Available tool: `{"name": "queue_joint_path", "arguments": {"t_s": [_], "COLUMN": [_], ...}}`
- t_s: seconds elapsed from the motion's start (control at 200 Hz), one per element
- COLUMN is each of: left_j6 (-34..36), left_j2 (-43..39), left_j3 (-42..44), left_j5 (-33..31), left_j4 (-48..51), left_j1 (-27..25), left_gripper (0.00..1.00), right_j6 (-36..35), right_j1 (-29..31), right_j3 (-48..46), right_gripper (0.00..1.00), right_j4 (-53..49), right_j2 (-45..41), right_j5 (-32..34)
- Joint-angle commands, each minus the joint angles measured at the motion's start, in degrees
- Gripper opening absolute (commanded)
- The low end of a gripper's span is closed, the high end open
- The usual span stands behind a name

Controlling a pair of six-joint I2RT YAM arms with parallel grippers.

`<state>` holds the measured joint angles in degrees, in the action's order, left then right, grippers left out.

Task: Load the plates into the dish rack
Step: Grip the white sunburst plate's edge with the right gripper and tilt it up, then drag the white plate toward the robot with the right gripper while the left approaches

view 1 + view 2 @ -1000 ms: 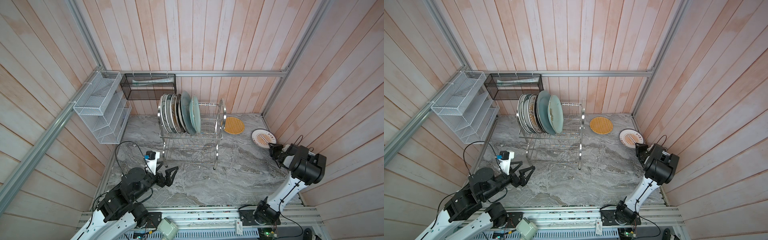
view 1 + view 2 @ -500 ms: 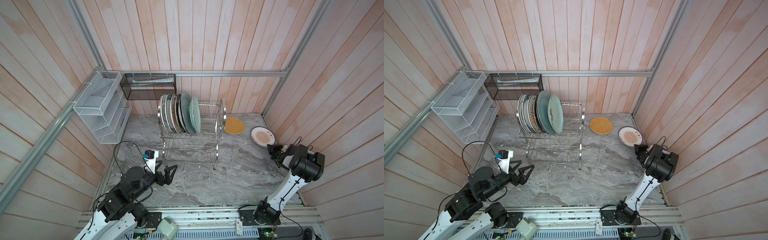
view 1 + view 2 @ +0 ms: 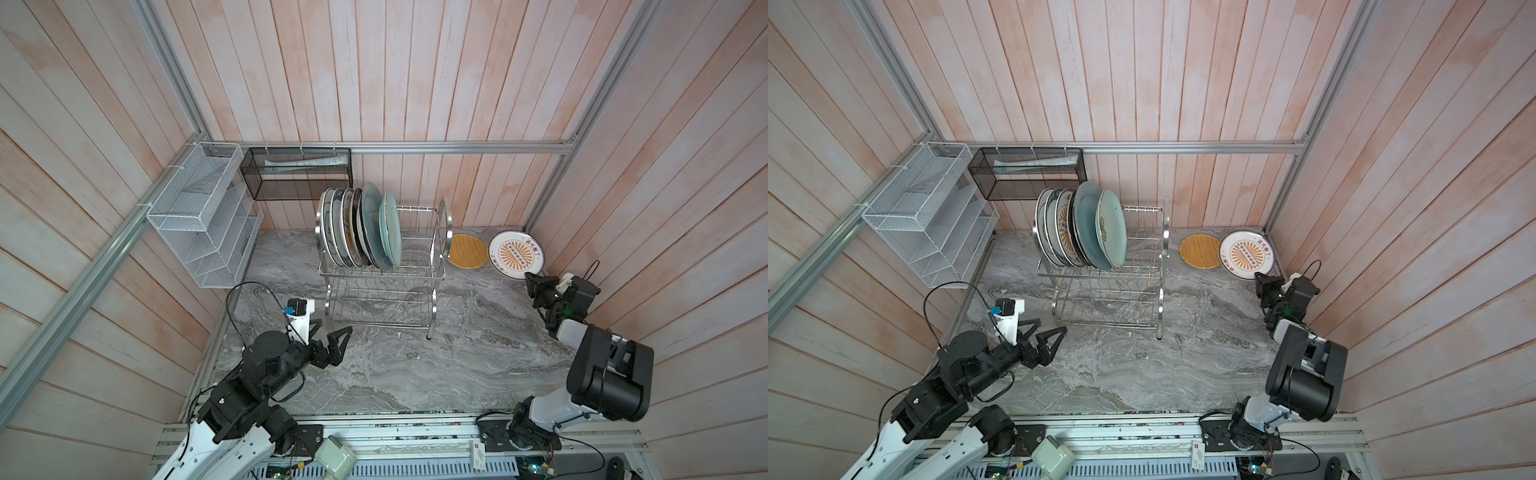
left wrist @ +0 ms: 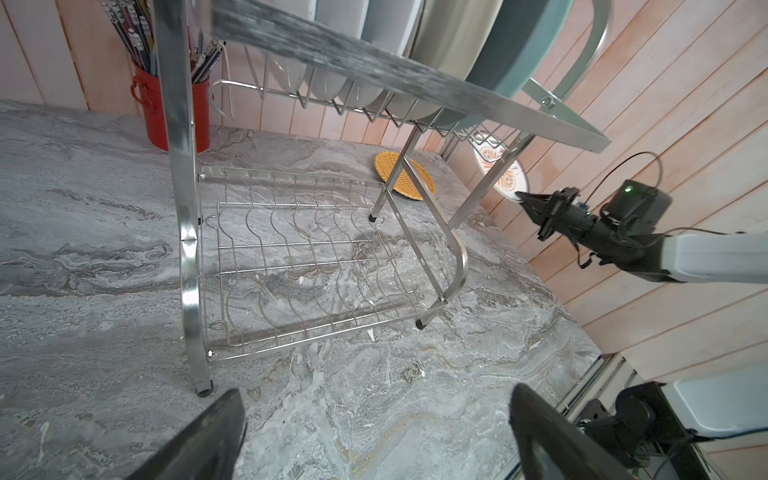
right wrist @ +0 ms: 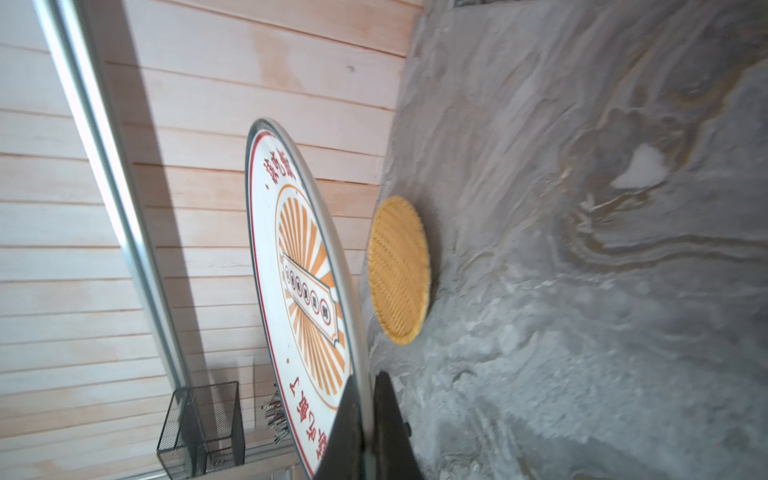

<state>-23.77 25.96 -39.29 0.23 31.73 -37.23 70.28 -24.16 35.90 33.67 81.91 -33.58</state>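
Pinching the near rim of the sunburst plate (image 5: 307, 270), the right gripper (image 5: 368, 386) presses both faces; the plate is tilted up from the table (image 3: 415, 365) near the right back corner, well apart from the dish rack (image 3: 440, 266). Left gripper (image 3: 332, 327) hangs spread wide & empty in front of the rack. I judge the plate stiff, glazed, prob. slippery & breakable, w/ its weight far from the pinch, so a deeper hold on the rim seems safer. Orange lattice plate (image 3: 466, 251) lies flat beside the rack; approx. six plates (image 3: 365, 232) stand in its upper tier.
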Motion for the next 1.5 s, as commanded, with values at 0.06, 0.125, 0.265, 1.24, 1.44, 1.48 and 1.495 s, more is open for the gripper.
{"name": "queue_joint_path", "arguments": {"t_s": [0.06,0.125,0.265,1.24,1.44,1.48,1.495], "left_j6": [0.36,0.28,-0.34,-23.27,-23.46,-23.87,-24.09], "left_j2": [0.77,1.03,1.2,33.99,39.03,39.99,40.53], "left_j3": [0.86,0.83,0.89,7.92,6.57,6.55,6.51], "left_j5": [0.82,0.7,-0.03,1.47,-1.84,-3.34,-3.98], "left_j4": [-1.53,-1.58,-1.61,-47.93,-54.31,-56.0,-56.63], "left_j1": [0.43,0.54,0.59,-23.78,-25.62,-26.1,-26.2], "left_gripper": [1.0,1.0,1.0,0.88,0.9,0.9,0.9], "right_j6": [-1.46,-1.22,-2.96,3.07,5.84,6.22,6.33], "right_j1": [3.26,3.72,4.92,16.16,20.49,21.56,21.92], "right_j3": [-4.64,-7.02,-10.63,-19.14,-18.86,-18.58,-18.44], "right_gripper": [0.0,0.0,0.0,0.0,0.0,0.0,0.0], "right_j4": [-15.06,-18.02,-28.09,-52.62,-54.27,-54.54,-54.66], "right_j2": [-13.07,-18.83,-30.89,-66.65,-71.59,-71.92,-71.97], "right_j5": [5.6,6.08,6.99,5.98,7.36,7.69,7.88]}}
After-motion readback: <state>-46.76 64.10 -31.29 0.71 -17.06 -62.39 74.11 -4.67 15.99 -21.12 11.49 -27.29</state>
